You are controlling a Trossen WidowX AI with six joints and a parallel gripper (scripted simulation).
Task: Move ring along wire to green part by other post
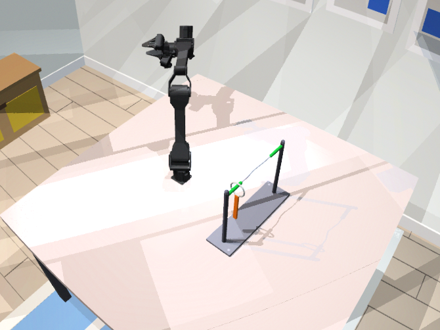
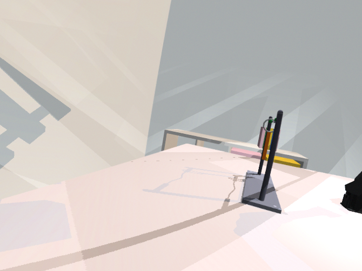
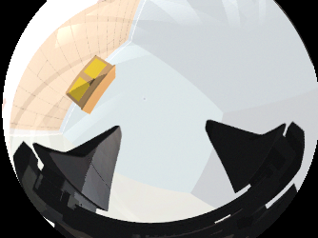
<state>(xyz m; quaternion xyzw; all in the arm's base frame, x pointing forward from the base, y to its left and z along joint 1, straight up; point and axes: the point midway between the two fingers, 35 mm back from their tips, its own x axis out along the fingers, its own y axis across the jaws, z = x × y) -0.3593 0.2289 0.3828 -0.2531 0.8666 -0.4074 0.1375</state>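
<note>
Well, I can read no writing or labels anywhere from here. My gripper (image 1: pixel 147 48) is spread wide and holds nothing, raised high on the upright arm (image 1: pixel 179 124), well apart from the stand (image 1: pixel 249 216). On wrist view I see both fingers parted against bare wall. The ring (image 1: pixel 237 188) hangs on the green part (image 1: pixel 234 187) of the wire, just beside the near post (image 1: pixel 224 214). Its orange handle (image 1: pixel 236 207) hangs straight down, long axis vertical, lower end above the stand's base plate.
</note>
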